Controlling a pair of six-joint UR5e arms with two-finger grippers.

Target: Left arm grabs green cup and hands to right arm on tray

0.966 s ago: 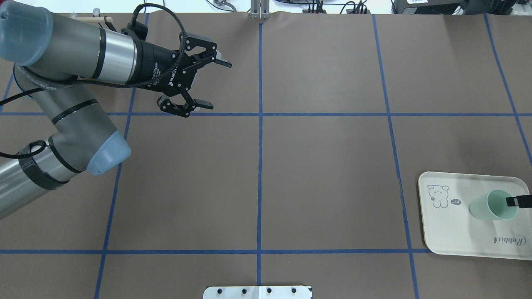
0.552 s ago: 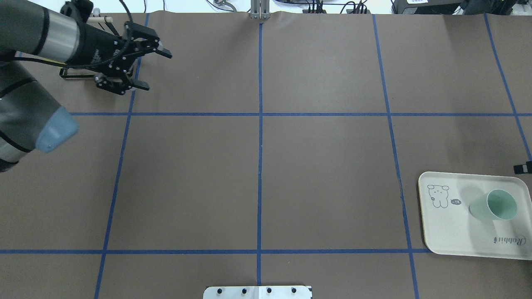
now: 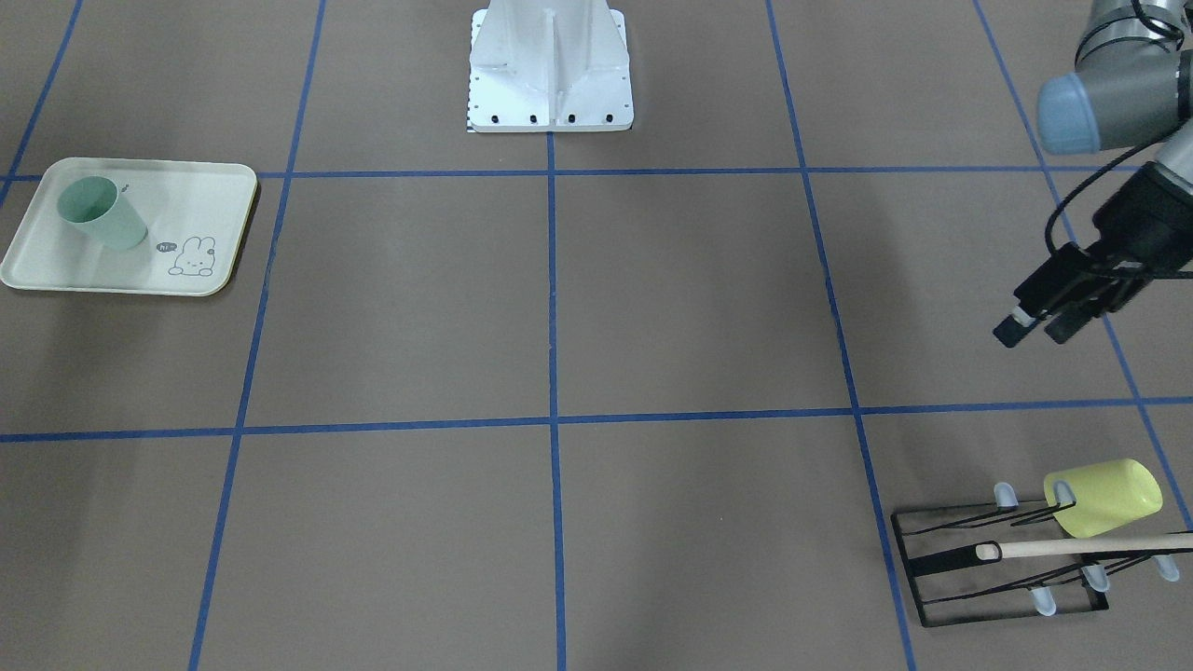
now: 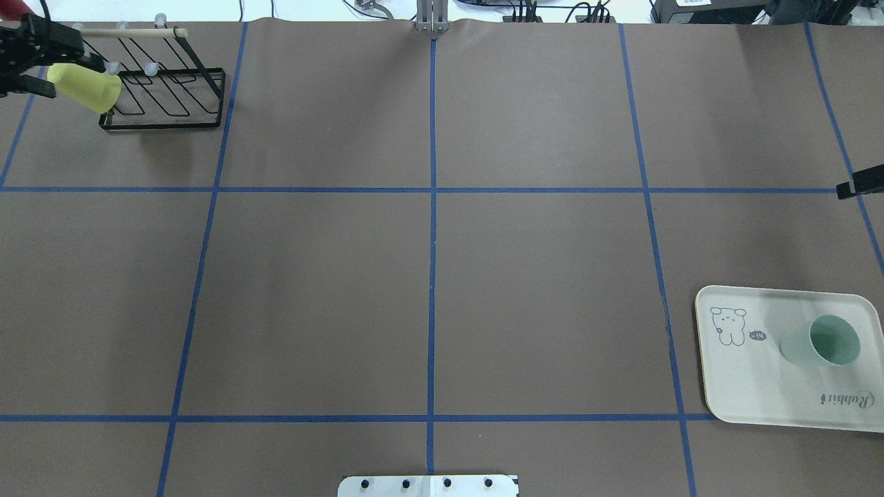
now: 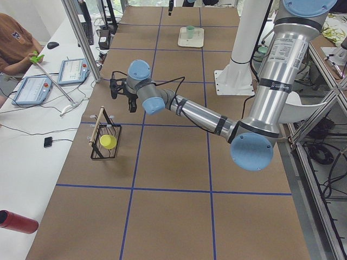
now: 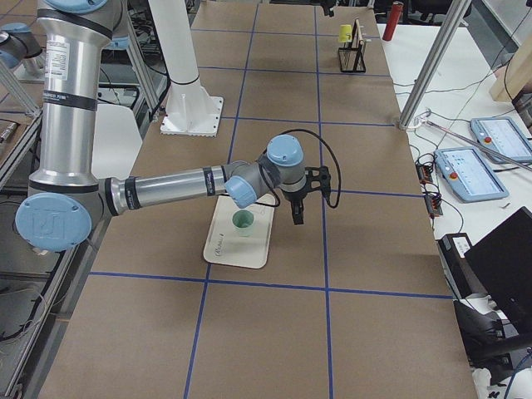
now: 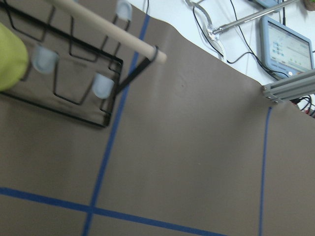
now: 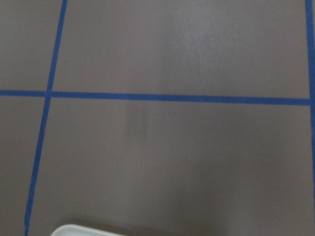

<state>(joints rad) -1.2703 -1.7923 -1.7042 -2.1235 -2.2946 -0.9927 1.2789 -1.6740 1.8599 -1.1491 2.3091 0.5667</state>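
Observation:
The pale green cup (image 4: 825, 343) stands upright on the cream rabbit tray (image 4: 753, 393) at the table's right near corner; it also shows in the front view (image 3: 101, 214). Nothing holds it. My left gripper (image 3: 1035, 328) is open and empty, hanging above the table near the wire rack at the far left. Of my right gripper only one black fingertip (image 4: 856, 186) shows at the overhead view's right edge, well away from the tray. In the right side view the right gripper (image 6: 298, 208) hangs beside the tray; it is open.
A black wire rack (image 4: 173, 96) with a wooden rod stands at the far left corner, with a yellow-green cup (image 4: 86, 86) on one of its pegs. The robot's white base plate (image 3: 550, 93) sits at the near middle edge. Blue tape lines grid the brown table.
My left arm has swung back left, uncovering the rack. The right fingertip has left the green cup's rim and moved away from the tray. The cup stays on the tray.

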